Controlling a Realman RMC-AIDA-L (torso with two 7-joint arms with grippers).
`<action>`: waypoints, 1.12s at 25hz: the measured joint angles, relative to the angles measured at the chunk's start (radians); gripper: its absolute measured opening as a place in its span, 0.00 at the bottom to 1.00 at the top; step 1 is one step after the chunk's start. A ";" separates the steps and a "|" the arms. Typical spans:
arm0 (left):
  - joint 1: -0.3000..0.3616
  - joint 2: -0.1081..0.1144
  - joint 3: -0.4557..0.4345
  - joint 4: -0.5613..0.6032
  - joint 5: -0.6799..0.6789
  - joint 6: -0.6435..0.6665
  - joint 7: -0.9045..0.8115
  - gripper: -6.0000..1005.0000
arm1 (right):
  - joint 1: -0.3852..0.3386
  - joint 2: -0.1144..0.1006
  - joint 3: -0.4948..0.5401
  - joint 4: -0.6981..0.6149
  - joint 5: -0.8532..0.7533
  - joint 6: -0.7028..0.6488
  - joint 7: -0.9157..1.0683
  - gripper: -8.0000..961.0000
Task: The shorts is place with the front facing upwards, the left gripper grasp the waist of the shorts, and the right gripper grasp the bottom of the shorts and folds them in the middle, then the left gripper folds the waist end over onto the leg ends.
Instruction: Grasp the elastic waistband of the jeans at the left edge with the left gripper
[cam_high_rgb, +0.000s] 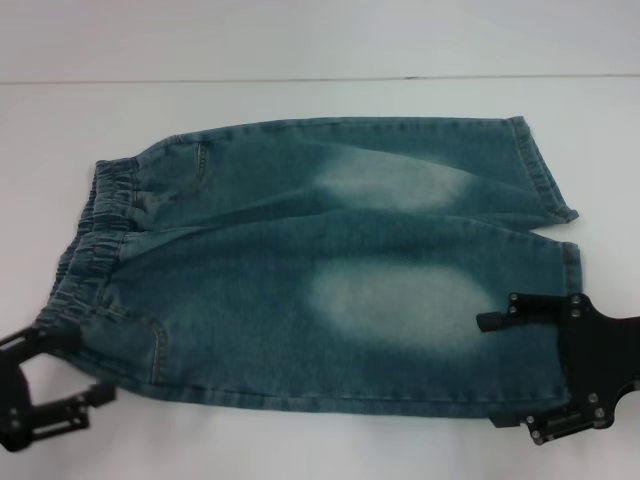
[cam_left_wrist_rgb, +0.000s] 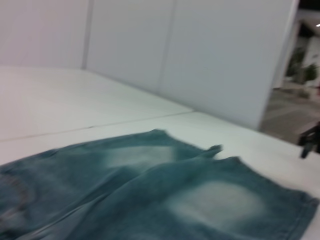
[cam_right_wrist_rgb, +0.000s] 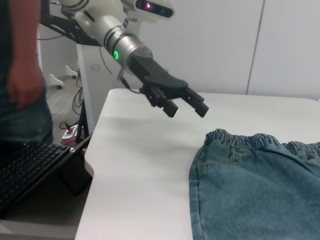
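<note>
So the left hand (cam_high_rgb: 45, 385) sits in the lower left corner of the head view, fingers spread apart with nothing between them, right by the near end of the waistband but not holding it. In the right wrist view that same hand (cam_right_wrist_rgb: 187, 105) hangs above the white counter (cam_right_wrist_rgb: 145, 165), a little way off from the waist, and its fingers look parted there too. The shorts (cam_high_rgb: 320, 265) lie flat and front up across the middle of the frame, denim with two faded patches on the legs, elastic waist (cam_high_rgb: 95, 225) toward the left edge and the leg hems (cam_high_rgb: 555, 210) toward the right. Nothing's folded yet, both legs are side by side. Over at the lower right the right hand (cam_high_rgb: 510, 370) is hovering above the hem of the nearer leg, one finger over the fabric and the other above the bottom edge of the cloth, open, not clamped on anything. A person (cam_right_wrist_rgb: 22, 75) stands at the left edge of the right wrist view, next to a keyboard (cam_right_wrist_rgb: 30, 167).
</note>
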 joint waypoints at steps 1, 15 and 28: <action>0.000 -0.006 -0.001 0.036 0.000 -0.004 -0.030 0.87 | 0.000 -0.001 0.000 0.000 0.000 0.002 0.000 0.98; -0.018 -0.047 0.105 0.209 0.021 -0.264 -0.184 0.85 | -0.002 -0.002 0.002 -0.001 -0.013 0.041 0.003 0.98; -0.031 -0.053 0.202 0.197 0.032 -0.404 -0.249 0.81 | -0.001 0.004 -0.007 0.001 -0.013 0.042 0.002 0.98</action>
